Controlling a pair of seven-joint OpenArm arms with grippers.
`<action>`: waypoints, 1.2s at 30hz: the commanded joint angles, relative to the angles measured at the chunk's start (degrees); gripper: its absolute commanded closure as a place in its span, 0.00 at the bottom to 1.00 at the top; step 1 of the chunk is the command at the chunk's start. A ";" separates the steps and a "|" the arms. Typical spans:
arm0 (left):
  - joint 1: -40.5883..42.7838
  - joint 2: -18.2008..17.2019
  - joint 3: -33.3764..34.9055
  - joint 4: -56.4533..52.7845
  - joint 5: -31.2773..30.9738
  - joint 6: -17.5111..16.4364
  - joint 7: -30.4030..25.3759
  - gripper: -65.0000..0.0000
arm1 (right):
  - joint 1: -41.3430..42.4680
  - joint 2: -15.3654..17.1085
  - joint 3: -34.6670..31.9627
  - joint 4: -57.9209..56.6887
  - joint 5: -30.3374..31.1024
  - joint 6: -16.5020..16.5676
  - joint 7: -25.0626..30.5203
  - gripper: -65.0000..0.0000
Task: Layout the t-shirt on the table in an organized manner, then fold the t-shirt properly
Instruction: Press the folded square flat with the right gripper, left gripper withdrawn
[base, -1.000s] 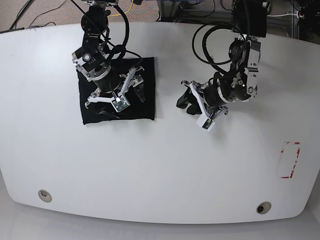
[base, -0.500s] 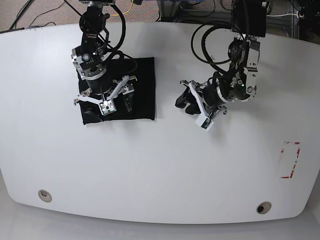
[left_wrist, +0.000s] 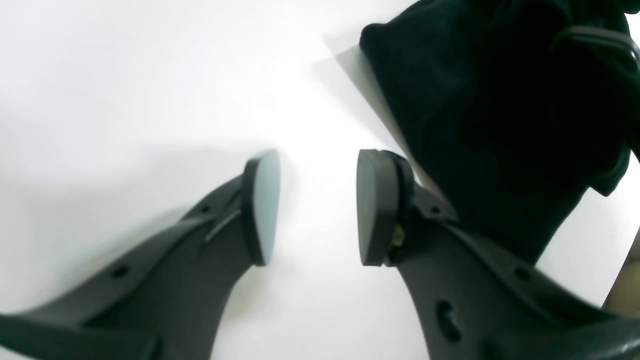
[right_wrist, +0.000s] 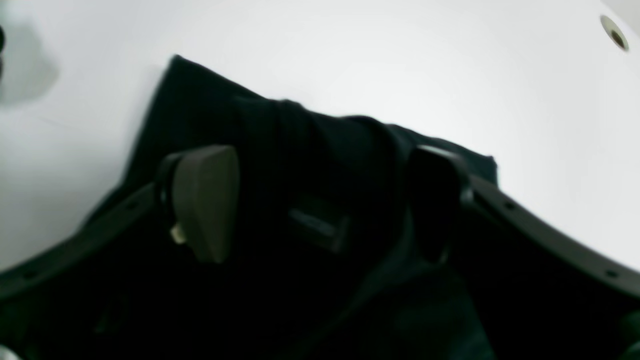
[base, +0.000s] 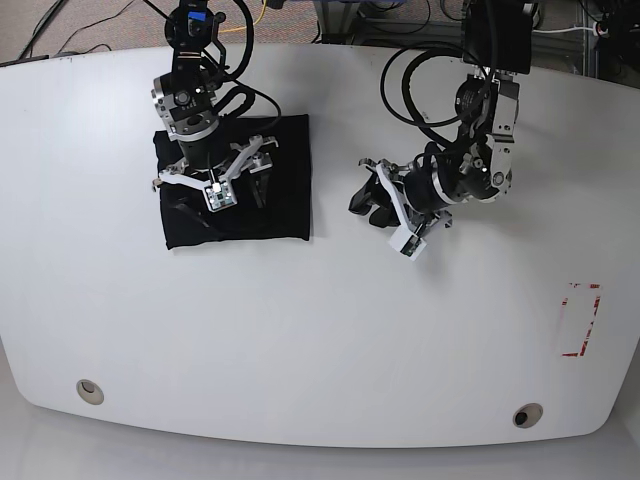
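The t-shirt (base: 268, 190), soft matte black cloth folded into a thick near-square, lies on the glossy white table (base: 300, 330) toward its far edge. The right gripper (base: 215, 190) hovers above it, jaws spread wide and empty. The left gripper (base: 370, 205), partly open over bare tabletop beside it, holds nothing.

Beyond the far edge of the white surface (base: 320, 330), a brownish floor (base: 40, 15) shows with dark cables (base: 85, 35) and a yellow cable (base: 262, 12); metal framing (base: 565, 35) stands at right.
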 joint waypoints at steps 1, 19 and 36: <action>-0.93 0.03 -0.11 0.91 -1.03 -0.33 -1.01 0.63 | -0.65 0.04 -1.51 1.10 0.78 -1.19 1.70 0.23; -0.84 -1.29 -0.11 1.17 -1.21 -0.33 -0.92 0.63 | 0.76 1.10 -2.56 -5.14 0.78 -1.36 1.88 0.23; 1.10 -1.29 0.07 1.08 -1.21 -0.33 -0.92 0.63 | 1.28 1.45 1.22 -3.73 0.87 -0.92 3.81 0.23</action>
